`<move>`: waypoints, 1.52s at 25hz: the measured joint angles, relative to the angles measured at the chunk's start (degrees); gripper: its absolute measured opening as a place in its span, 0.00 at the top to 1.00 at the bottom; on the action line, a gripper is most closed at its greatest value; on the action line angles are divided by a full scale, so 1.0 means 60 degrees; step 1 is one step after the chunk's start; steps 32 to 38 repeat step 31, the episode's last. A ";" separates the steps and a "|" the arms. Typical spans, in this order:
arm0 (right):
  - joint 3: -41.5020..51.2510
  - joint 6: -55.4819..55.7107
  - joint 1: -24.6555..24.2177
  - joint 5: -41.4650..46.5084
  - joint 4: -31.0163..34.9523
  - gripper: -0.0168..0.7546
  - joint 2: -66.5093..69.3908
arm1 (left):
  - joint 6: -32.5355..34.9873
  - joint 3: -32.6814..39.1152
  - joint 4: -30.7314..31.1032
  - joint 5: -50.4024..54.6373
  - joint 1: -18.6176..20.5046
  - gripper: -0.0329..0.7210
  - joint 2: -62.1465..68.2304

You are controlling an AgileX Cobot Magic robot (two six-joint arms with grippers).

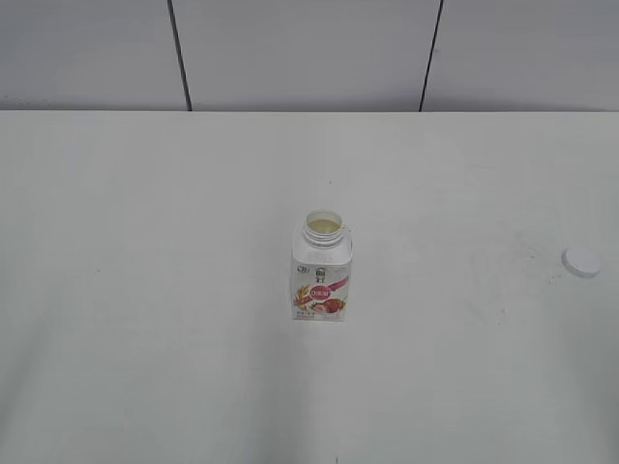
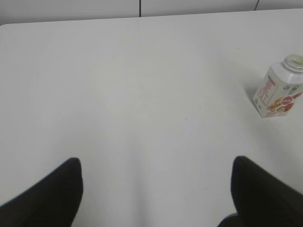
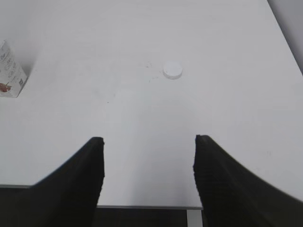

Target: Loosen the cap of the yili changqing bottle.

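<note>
The yili changqing bottle [image 1: 321, 268] stands upright near the middle of the white table, its neck open with no cap on it. It also shows at the right edge of the left wrist view [image 2: 279, 92] and at the left edge of the right wrist view [image 3: 10, 71]. The white cap [image 1: 582, 261] lies flat on the table far to the right, apart from the bottle; it shows in the right wrist view [image 3: 173, 70]. My left gripper [image 2: 156, 165] is open and empty, well left of the bottle. My right gripper [image 3: 149, 142] is open and empty over the table's near edge, short of the cap.
The white table [image 1: 145, 290] runs to a grey panelled wall [image 1: 300, 48] at the back. Its near edge [image 3: 147, 206] shows between the right gripper's fingers. Neither arm appears in the exterior view.
</note>
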 joint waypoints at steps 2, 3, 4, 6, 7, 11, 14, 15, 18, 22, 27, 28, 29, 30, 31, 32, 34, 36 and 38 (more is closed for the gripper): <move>0.0060 0.0059 0.0000 -0.0115 -0.0159 0.36 0.0000 | 0.0016 0.0052 0.0000 -0.0075 0.0000 0.18 0.0000; 0.0060 0.0087 0.0000 -0.0120 -0.0201 0.36 0.0000 | 0.0016 0.0063 0.0000 -0.0098 0.0000 0.18 0.0000; 0.0060 0.0087 0.0000 -0.0140 -0.0232 0.36 0.0000 | 0.0016 0.0071 0.0000 -0.0112 0.0000 0.18 0.0000; 0.0060 0.0103 0.0000 -0.0180 -0.0242 0.36 0.0000 | 0.0016 0.0071 0.0000 -0.0119 0.0000 0.18 0.0000; 0.0060 0.0109 0.0000 -0.0183 -0.0242 0.36 0.0000 | 0.0016 0.0071 0.0000 -0.0119 0.0000 0.18 0.0000; 0.0060 0.0109 0.0000 -0.0191 -0.0272 0.36 0.0000 | 0.0016 0.0071 -0.0007 -0.0119 0.0011 0.18 0.0000; 0.0060 0.0109 0.0079 -0.0191 -0.0328 0.36 0.0000 | 0.0016 0.0071 -0.0039 -0.0130 0.0223 0.18 0.0000; 0.0060 0.0109 0.0103 -0.0201 -0.0338 0.36 0.0000 | 0.0016 0.0071 -0.0097 -0.0130 0.0333 0.18 0.0000; 0.0060 0.0109 0.0375 -0.0201 -0.0374 0.36 0.0000 | 0.0016 0.0071 -0.0097 -0.0137 0.0509 0.18 0.0000; 0.0060 0.0109 0.0962 -0.0208 -0.0374 0.36 0.0000 | 0.0016 0.0071 -0.0149 -0.0137 0.0689 0.18 0.0000; 0.0060 0.0109 0.1047 -0.0219 -0.0374 0.36 0.0000 | 0.0016 0.0071 -0.0149 -0.0137 0.0728 0.18 0.0000; 0.0060 0.0109 0.1047 -0.0219 -0.0374 0.36 0.0000 | 0.0016 0.0071 -0.0149 -0.0137 0.0741 0.18 0.0000; 0.0060 0.0109 0.1047 -0.0228 -0.0374 0.36 0.0000 | 0.0016 0.0071 -0.0149 -0.0137 0.0760 0.18 0.0000; 0.0060 0.0109 0.1047 -0.0228 -0.0374 0.36 0.0000 | 0.0016 0.0071 -0.0149 -0.0137 0.0779 0.18 0.0000; 0.0060 0.0109 0.1047 -0.0228 -0.0374 0.36 0.0000 | 0.0016 0.0071 -0.0149 -0.0137 0.0779 0.18 0.0000; 0.0060 0.0109 0.1047 -0.0228 -0.0374 0.36 0.0000 | 0.0016 0.0071 -0.0149 -0.0137 0.0779 0.18 0.0000; 0.0060 0.0109 0.1047 -0.0228 -0.0374 0.36 0.0000 | 0.0016 0.0071 -0.0149 -0.0137 0.0779 0.18 0.0000; 0.0060 0.0109 0.1047 -0.0228 -0.0374 0.36 0.0000 | 0.0016 0.0071 -0.0149 -0.0137 0.0779 0.18 0.0000; 0.0060 0.0109 0.1047 -0.0228 -0.0374 0.36 0.0000 | 0.0016 0.0071 -0.0149 -0.0137 0.0779 0.18 0.0000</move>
